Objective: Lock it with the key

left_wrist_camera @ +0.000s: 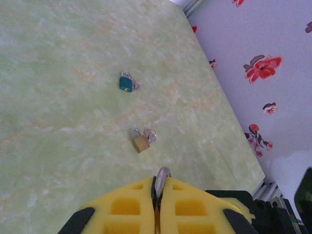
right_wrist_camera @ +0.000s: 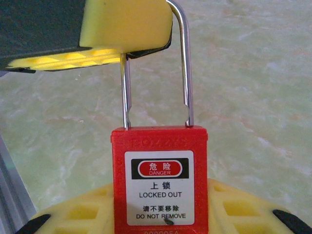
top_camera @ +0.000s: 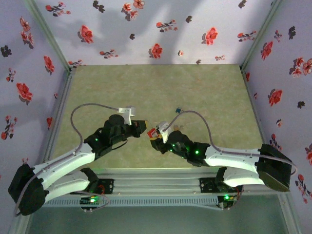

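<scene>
a pale green marbled table sits inside lilac walls printed with red flowers. near its centre the right gripper clamps the body of the red padlock. the closed left gripper pinches the shackle at 12 o'clock. the left wrist view adds a brass padlock and, at 11 o'clock from it, a blue padlock, both lying on the table.
</scene>
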Tool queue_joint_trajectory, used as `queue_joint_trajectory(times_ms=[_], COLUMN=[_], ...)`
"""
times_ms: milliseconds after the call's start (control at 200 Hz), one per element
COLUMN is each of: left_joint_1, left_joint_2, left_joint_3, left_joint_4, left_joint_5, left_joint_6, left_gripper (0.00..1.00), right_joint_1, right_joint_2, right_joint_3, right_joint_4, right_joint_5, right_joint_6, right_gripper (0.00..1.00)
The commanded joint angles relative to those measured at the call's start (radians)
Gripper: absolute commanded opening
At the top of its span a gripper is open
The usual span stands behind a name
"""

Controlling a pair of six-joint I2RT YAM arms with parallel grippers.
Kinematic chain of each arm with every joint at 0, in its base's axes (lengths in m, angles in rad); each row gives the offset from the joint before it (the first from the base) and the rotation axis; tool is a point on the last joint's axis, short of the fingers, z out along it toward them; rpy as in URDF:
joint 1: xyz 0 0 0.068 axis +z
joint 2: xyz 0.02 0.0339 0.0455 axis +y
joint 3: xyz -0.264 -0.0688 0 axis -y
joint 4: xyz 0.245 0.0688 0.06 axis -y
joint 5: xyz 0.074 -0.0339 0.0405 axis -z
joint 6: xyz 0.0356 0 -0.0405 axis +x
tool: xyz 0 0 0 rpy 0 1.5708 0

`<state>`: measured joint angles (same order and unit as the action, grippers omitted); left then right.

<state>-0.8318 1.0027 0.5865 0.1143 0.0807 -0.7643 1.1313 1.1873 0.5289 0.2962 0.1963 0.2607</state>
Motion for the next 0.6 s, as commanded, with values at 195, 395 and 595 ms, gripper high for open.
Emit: queue_joint_trajectory(times_ms=[195, 395, 595], left_joint_1=[-0.047, -0.050, -0.053], left_joint_2=[0.043, 0.072, 0.063], left_joint_3=[0.018, 0.034, 0.036], left_joint_4=[-0.220, -0.248, -0.254], left_joint_5=[0.106, 0.114, 0.126], left_joint_6=[0.086, 0.095, 0.108], left_gripper=[0.00, 0.00, 0.00], right_joint_1=[-0.019, -0.013, -0.009], right_joint_2=[-0.076, -0.090, -0.108], right_joint_3=[0.045, 0.046, 0.042], right_joint_4=[0.144, 0.140, 0.130], right_joint_5=[0.203, 0.201, 0.212], right_joint_6=[-0.001, -0.011, -0.008], right_gripper=[0.00, 0.00, 0.00])
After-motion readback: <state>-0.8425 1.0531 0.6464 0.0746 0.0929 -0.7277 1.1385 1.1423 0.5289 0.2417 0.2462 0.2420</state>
